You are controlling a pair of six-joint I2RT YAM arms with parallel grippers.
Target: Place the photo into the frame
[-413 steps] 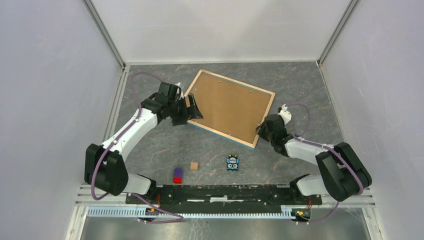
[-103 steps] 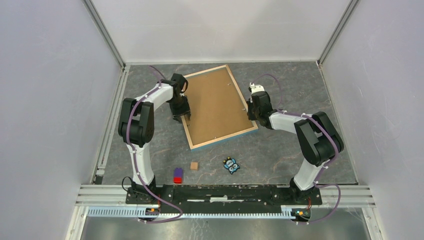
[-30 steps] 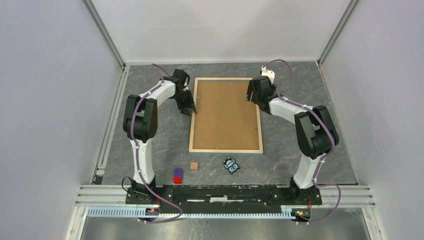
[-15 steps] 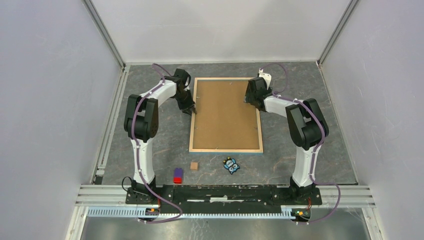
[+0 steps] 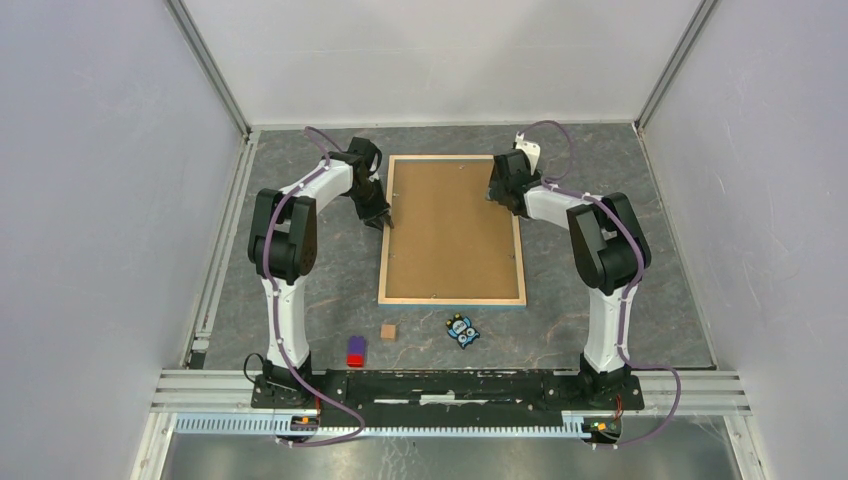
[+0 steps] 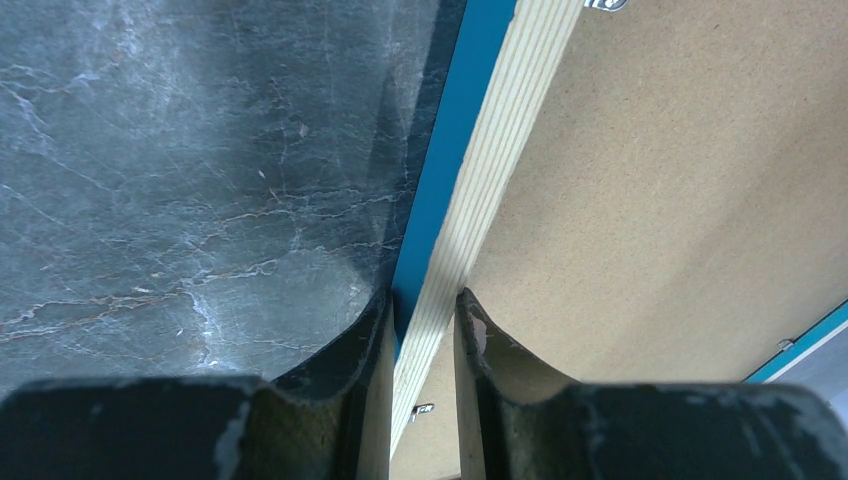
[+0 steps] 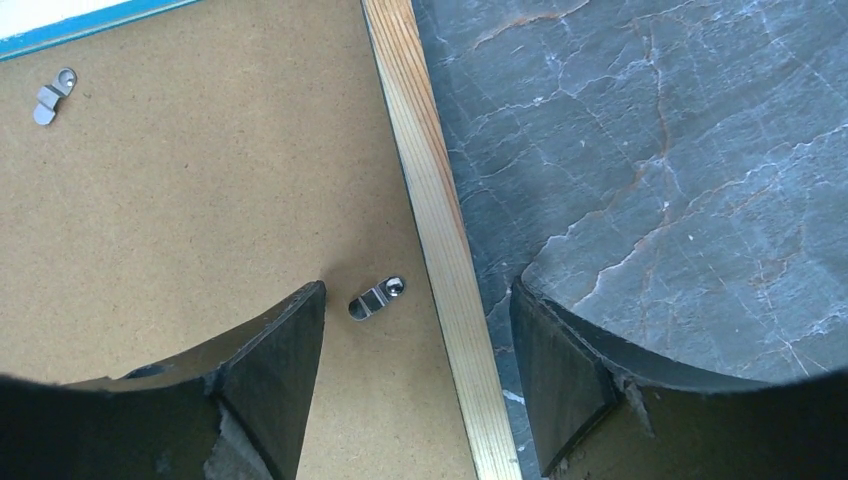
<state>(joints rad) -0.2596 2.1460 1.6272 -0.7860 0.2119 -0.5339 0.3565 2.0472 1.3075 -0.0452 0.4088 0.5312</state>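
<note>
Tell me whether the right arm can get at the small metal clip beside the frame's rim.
Probably yes. The right tool hangs open directly over the clip, which lies bare on the backing board, just inside the wooden rim of the frame. Nothing covers it.

Overhead wide, wrists close, sharing frame (image 7: 437, 220)

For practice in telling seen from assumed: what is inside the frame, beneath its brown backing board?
The frame lies back up, its brown backing board filling it, with small metal clips at the rim. Whatever lies under the board is hidden.
</note>
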